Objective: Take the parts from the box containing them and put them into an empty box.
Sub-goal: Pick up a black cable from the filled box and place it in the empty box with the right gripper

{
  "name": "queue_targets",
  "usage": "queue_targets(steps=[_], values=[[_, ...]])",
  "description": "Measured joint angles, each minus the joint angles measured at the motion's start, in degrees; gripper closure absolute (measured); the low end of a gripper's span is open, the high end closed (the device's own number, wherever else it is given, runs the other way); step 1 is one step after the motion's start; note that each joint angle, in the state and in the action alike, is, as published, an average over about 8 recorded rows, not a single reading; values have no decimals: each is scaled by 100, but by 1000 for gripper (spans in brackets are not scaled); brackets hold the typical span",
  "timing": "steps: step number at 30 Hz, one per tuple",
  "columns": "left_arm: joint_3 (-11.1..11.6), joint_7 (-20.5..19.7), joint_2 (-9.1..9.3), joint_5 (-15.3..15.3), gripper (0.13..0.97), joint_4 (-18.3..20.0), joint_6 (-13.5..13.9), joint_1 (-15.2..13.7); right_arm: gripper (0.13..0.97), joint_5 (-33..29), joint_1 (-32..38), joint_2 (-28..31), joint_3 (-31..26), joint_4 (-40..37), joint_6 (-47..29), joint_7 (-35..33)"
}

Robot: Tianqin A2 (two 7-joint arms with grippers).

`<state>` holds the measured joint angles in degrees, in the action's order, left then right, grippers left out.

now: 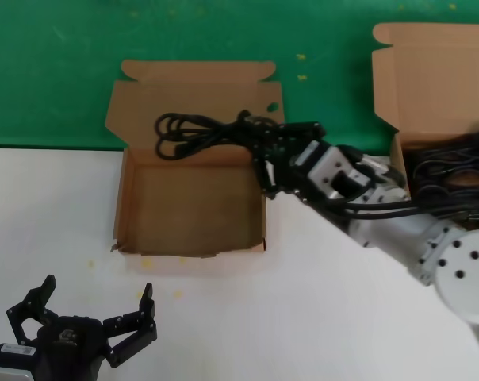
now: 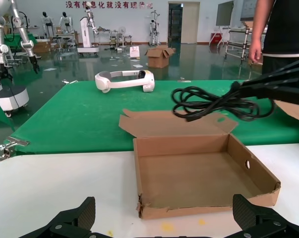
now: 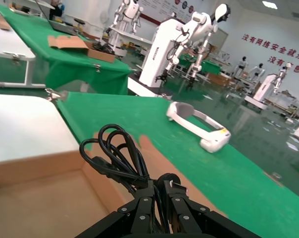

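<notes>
At lower left of the head view, the left gripper (image 1: 93,305) rests low over the white table (image 1: 49,214), its black angular fingers spread wide and holding nothing; its body is cut off by the picture's edge; in the left wrist view only its two dark fingertips (image 2: 73,220) show, well apart. Centre: the empty box (image 1: 188,210), a shallow square tray of matte brown cardboard, sits where the white surface meets the green cloth (image 1: 57,71); its lid flap (image 1: 196,99) lies back on the cloth, with one small round hole near the right corner; the front edge is ragged, torn at the left corner; its floor is bare. Above the box's rear wall and flap hangs a cable bundle (image 1: 200,133), thin, black and rubbery, coiled in long loops that droop leftward; the right wrist view shows the loops (image 3: 112,156) fanning outward from the right gripper (image 3: 157,198), whose black fingers are pressed together on the bundle's end; the plugs can be made out among the strands. Right: the grey and white right arm (image 1: 398,230) crosses the view and hides much of the box containing the parts (image 1: 434,87); its plain tall flap stands clear, while the remaining cables (image 1: 450,171) inside appear only as a dark tangle, partly covered and cut off at the picture's edge.
</notes>
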<state>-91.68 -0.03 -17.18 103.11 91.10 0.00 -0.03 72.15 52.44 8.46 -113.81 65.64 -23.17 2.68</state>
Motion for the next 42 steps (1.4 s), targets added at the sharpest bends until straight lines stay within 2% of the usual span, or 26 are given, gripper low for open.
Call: queue_targets(steps=[9,19,32,42], values=[[0,0,0,0,132,0,0,0,918,-206,-204,-302,-65,64,42,101],[0,0,0,0,132,0,0,0,918,-454,-467,-323,17,364,-60,329],[0,0,0,0,132,0,0,0,918,-449,-524,-315,17,461,-194,319],[0,0,0,0,132,0,0,0,869,-495,-566,-272,69,527,-237,363]])
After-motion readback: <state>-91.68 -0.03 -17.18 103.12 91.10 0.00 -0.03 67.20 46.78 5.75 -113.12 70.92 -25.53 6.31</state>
